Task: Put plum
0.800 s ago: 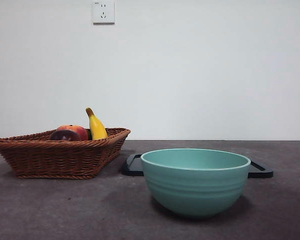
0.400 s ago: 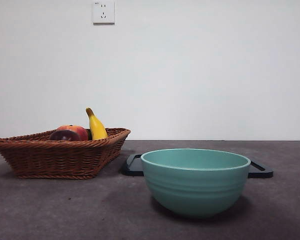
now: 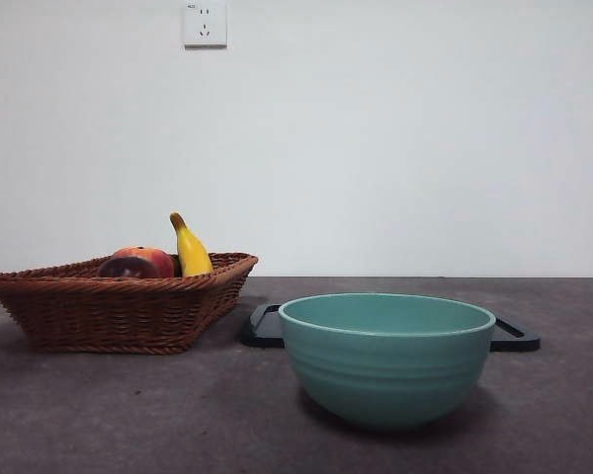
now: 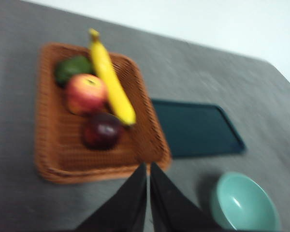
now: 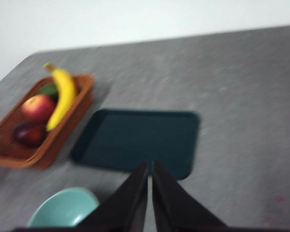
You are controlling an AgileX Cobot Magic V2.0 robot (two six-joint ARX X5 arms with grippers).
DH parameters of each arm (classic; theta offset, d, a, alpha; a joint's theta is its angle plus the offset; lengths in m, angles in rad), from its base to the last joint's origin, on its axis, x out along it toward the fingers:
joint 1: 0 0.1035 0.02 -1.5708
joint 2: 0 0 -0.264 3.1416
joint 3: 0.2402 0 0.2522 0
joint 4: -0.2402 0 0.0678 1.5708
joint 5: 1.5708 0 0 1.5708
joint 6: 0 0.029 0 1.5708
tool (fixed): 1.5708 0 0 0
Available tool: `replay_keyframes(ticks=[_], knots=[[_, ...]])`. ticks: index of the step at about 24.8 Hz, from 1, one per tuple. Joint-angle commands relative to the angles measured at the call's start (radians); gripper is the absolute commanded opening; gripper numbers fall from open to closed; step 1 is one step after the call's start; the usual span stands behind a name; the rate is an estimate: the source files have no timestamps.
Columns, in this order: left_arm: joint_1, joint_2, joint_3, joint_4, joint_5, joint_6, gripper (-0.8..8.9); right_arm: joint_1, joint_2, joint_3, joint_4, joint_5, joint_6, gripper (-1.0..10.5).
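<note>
The plum is dark maroon and lies in the brown wicker basket, beside a red-orange fruit, a yellow banana and a green fruit. In the front view the plum peeks over the basket rim at the left. My left gripper hangs high above the table near the basket's edge, shut and holding nothing. My right gripper is also high up, short of the dark tray, shut and empty. The right wrist view shows the plum too. Neither arm appears in the front view.
A teal bowl stands near the front of the grey table, right of the basket. A flat dark tray lies behind it, right of the basket. A white wall with a socket backs the table.
</note>
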State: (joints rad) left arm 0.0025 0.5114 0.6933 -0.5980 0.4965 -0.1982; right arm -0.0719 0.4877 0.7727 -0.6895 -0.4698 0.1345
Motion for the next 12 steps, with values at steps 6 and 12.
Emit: replay_keyframes(ticks=[6,12], knots=[[-0.02,0.167,0.151,-0.157,0.164,0.166,0.1,0.075,0.177,0.162,-0.178,-0.132,-0.104,0.1],[-0.064,0.228,0.239,-0.321,0.214,0.264,0.1,0.188,0.274,0.211,-0.29,-0.214,-0.159,0.1]])
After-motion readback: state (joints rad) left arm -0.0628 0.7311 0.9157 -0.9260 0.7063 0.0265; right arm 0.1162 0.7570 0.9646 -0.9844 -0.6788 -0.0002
